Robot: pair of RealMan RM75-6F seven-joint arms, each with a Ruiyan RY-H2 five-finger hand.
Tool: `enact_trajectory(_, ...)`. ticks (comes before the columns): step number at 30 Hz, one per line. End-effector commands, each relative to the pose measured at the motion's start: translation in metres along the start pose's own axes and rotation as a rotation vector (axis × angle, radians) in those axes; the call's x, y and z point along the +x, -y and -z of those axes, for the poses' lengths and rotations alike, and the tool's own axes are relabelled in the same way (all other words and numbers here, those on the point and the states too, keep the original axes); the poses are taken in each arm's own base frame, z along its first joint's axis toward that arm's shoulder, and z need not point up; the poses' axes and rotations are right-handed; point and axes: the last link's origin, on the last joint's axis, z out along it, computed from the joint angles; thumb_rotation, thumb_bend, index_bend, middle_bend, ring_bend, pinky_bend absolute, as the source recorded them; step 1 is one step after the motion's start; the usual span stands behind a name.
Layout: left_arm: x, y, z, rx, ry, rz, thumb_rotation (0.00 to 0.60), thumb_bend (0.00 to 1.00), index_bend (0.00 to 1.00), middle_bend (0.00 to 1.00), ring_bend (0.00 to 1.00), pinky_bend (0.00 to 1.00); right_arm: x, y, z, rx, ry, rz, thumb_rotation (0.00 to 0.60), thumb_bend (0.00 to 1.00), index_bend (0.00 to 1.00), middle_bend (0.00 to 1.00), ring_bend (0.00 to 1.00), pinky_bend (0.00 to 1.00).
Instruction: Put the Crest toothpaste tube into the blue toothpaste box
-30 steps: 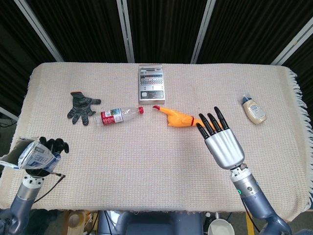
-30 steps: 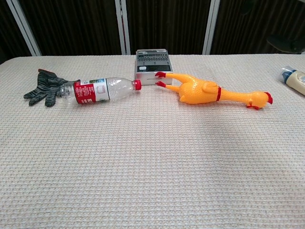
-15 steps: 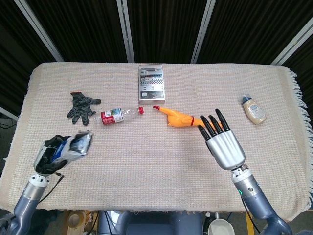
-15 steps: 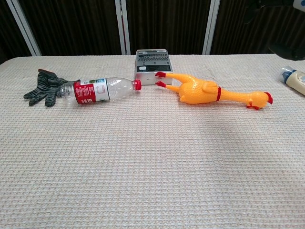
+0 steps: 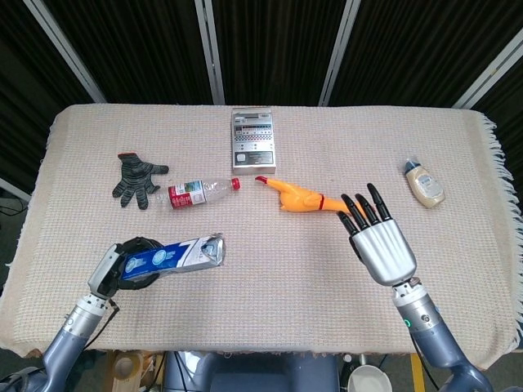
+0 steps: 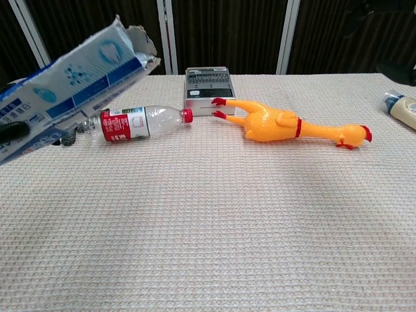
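Left robot hand clamped around blue toothpaste box, torn flaps open; right robot hand spread, empty.

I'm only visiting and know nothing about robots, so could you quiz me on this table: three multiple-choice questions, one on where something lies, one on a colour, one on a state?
1. Where does the rubber chicken lie?
A. Beside the glove
B. Between the plastic bottle and the right hand
C. On the grey device

2. What colour is the bottle's cap?
A. Red
B. Blue
C. White

3. What is the left hand doing?
A. Resting open
B. Holding the blue toothpaste box
C. Pressing the bottle

Answers: 1 B, the head view shows it right of the bottle, near the right hand's fingertips. 2 A, the cap is plainly red. 3 B, it grips one end of the box, raised over the table.
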Motion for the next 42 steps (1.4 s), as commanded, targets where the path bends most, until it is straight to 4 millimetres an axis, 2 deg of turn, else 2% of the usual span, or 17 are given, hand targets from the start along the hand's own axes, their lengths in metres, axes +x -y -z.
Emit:
enact_trajectory(1,-0.001,0.007,0.001,0.043,-0.021,-0.104,0.6,0.34,0.64,0.55,0.33,0.38,-0.001,-0.001,0.001,-0.001,0.002,-0.001,0.6,0.45,0.3,0.18,0.18,0.0)
enact_trajectory(14,0.0,0.019,-0.003,0.094,-0.115,-0.259,0.6,0.34,0.64,0.55,0.33,0.38,-0.007,-0.007,0.006,-0.018,0.007,-0.024,0.6,0.45,0.3,0.18,0.18,0.0)
enact_trajectory(26,-0.002,0.049,-0.008,0.169,-0.134,-0.364,0.6,0.34,0.64,0.54,0.33,0.38,-0.006,-0.014,0.009,-0.04,-0.018,-0.055,0.6,0.45,0.3,0.18,0.18,0.0)
enact_trajectory(42,-0.004,0.063,-0.005,0.218,-0.143,-0.517,0.6,0.34,0.64,0.53,0.33,0.38,-0.008,-0.017,0.012,-0.048,-0.023,-0.068,0.6,0.45,0.3,0.18,0.18,0.0)
